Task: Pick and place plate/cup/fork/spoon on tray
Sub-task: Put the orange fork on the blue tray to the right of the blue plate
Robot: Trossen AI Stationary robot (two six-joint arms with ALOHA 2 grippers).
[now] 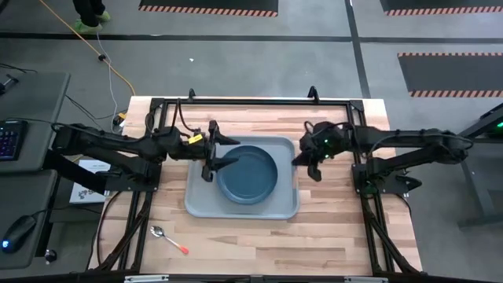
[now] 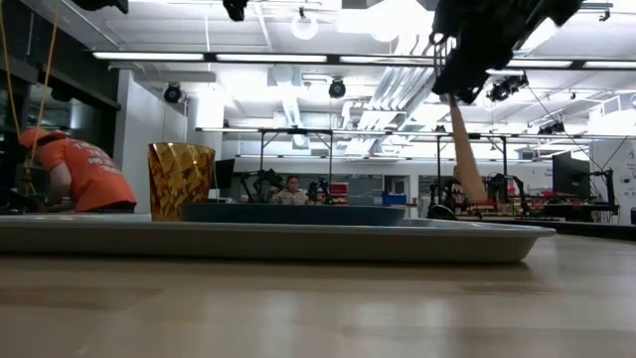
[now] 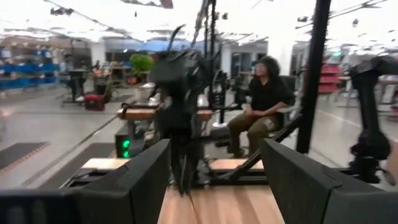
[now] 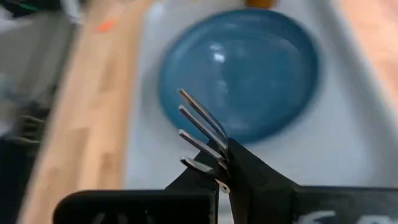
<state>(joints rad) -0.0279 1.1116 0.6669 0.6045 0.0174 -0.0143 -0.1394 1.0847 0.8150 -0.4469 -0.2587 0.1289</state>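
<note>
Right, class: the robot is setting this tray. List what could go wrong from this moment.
1. The right arm's jaws pinch the salmon-handled fork close to its silver tines, so the long handle dangles near the pale grey-blue tray's right rim. It might slip, or land across the rim.
2. The left arm hangs over the tray's left side, where the amber tumbler stands. Moving carelessly could topple it.

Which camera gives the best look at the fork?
The right wrist view: the fork's tines stick out of the right gripper, above the plate. The low view shows its orange handle and, beside the gripper, its tines; the high and left wrist views don't show it clearly.
</note>
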